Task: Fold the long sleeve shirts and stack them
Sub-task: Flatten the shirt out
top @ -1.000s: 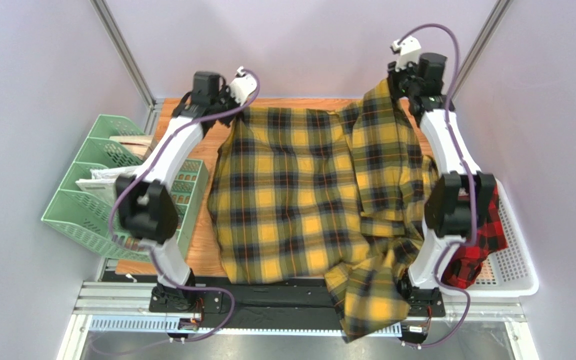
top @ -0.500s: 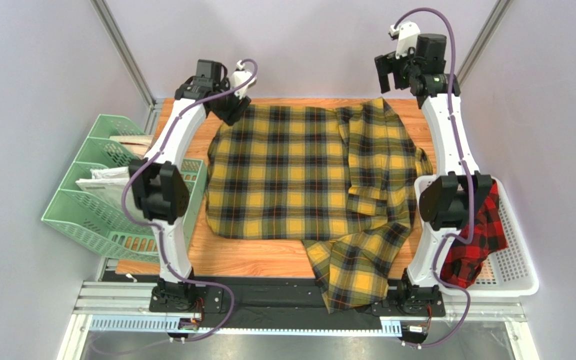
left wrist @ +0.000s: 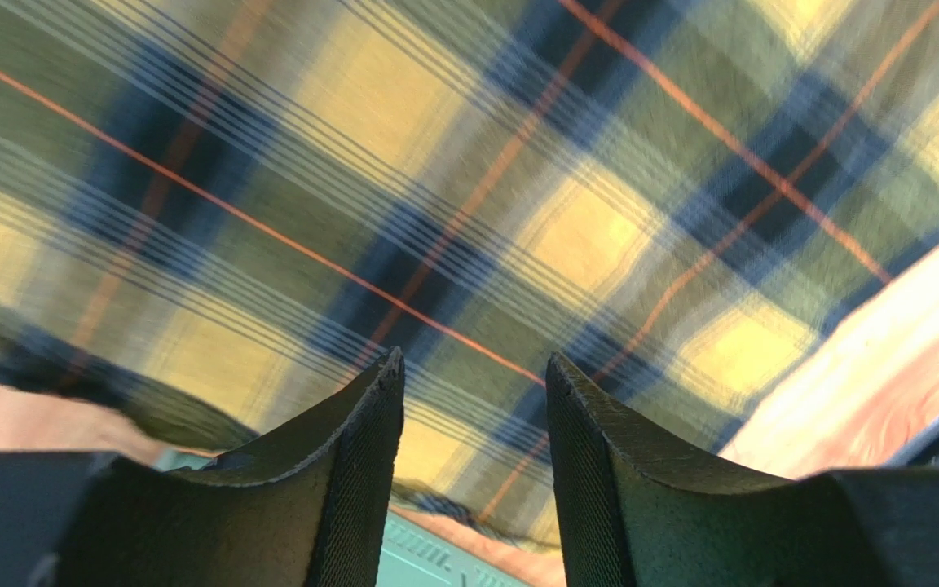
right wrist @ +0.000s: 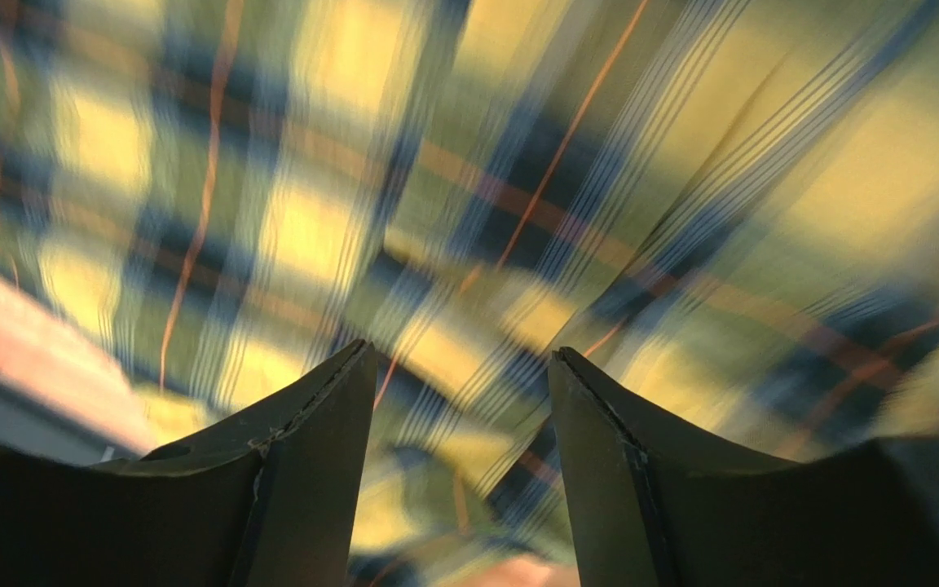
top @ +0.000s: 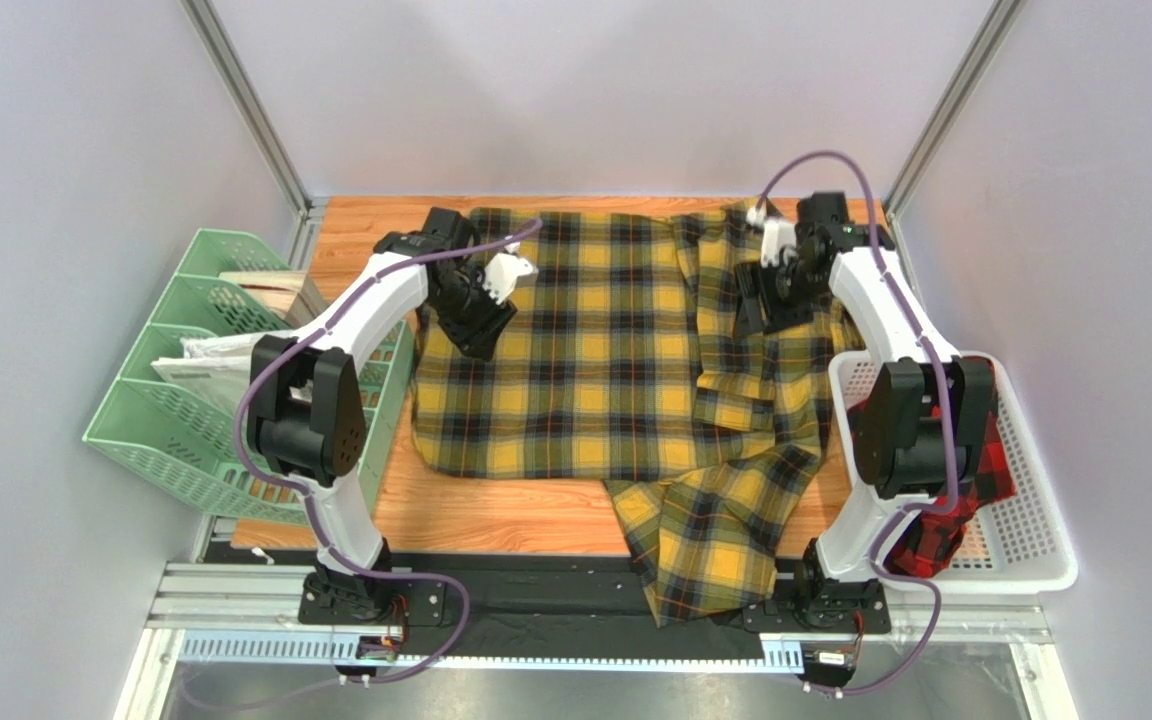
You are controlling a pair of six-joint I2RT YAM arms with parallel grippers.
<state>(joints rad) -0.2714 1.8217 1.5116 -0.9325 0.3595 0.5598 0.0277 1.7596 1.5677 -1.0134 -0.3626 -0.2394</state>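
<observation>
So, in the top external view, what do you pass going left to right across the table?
green file rack → yellow-and-black plaid shirt, spread on the table → white perforated basket, with the red-and-black plaid shirt in it.

Robot lab test cell: plain panel walls [top: 597, 90] on aluminium posts [top: 244, 105], small wood tabletop [top: 522, 518], left arm [top: 369, 305] and right arm [top: 880, 305] bolted to a metal base rail [top: 597, 608], loose purple cabling [top: 838, 158].
</observation>
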